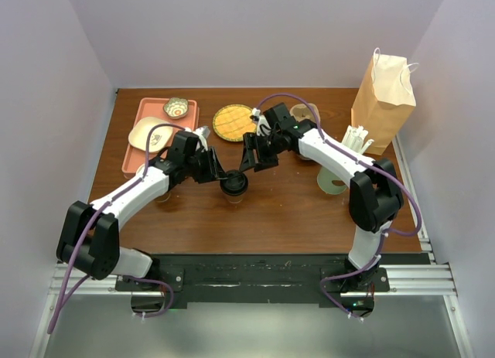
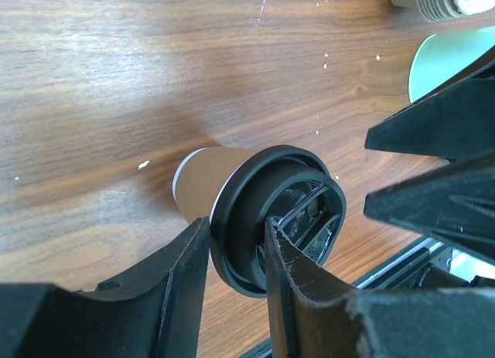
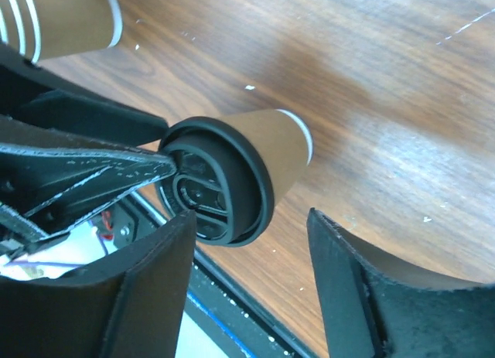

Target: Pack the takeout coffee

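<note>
The takeout coffee [image 1: 234, 185] is a small tan paper cup [image 2: 203, 176] with a round black lid [image 2: 251, 196]. It stands on the wooden table, mid-front. My left gripper [image 1: 222, 175] is shut on the lid's rim [image 2: 236, 254], one finger outside the rim and the other in the lid's recess. My right gripper [image 1: 254, 161] is open just behind and to the right of the cup. In the right wrist view [image 3: 251, 234] its jaws stand wide apart, with the lid [image 3: 220, 184] just above and between the fingertips, untouched.
A brown paper bag [image 1: 384, 95] stands at the back right, with a pale-green cup of white straws [image 1: 334, 179] under the right arm. A pink tray [image 1: 191, 110] with dishes and a yellow round item [image 1: 233, 122] lie at the back left. Another paper cup [image 3: 69, 18] stands near the left arm.
</note>
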Available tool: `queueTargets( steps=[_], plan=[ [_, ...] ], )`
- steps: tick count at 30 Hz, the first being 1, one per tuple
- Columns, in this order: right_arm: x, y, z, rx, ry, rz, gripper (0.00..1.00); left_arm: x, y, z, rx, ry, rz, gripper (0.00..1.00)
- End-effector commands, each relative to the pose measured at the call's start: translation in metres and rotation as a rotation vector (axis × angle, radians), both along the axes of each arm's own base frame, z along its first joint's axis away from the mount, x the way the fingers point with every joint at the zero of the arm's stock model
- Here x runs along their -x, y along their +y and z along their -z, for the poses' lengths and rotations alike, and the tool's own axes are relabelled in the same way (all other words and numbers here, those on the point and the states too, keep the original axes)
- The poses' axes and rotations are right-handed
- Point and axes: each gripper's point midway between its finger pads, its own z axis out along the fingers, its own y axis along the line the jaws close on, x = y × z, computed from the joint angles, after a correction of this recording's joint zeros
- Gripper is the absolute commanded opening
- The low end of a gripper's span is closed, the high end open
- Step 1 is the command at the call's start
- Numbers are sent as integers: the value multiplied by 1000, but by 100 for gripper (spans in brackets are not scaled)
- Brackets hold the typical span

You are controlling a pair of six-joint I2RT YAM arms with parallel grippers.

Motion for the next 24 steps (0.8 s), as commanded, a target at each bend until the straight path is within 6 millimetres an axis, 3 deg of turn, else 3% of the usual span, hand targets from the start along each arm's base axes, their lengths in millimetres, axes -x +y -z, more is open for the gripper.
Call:
queueTargets(
  steps=[1, 9, 19, 24],
  plan=[
    [7, 11, -18, -61, -16, -49, 65, 41, 17, 40, -110, 198, 15, 38],
    [20, 21, 8, -49, 34, -91, 66, 41, 15, 37, -95, 185, 26, 38],
    [33, 16, 47, 18, 74, -79, 61, 44, 6, 34, -37, 175, 58, 38],
    [34, 7, 54, 49, 72, -56, 56, 29, 3, 16, -52, 115, 91, 42]
  ],
)
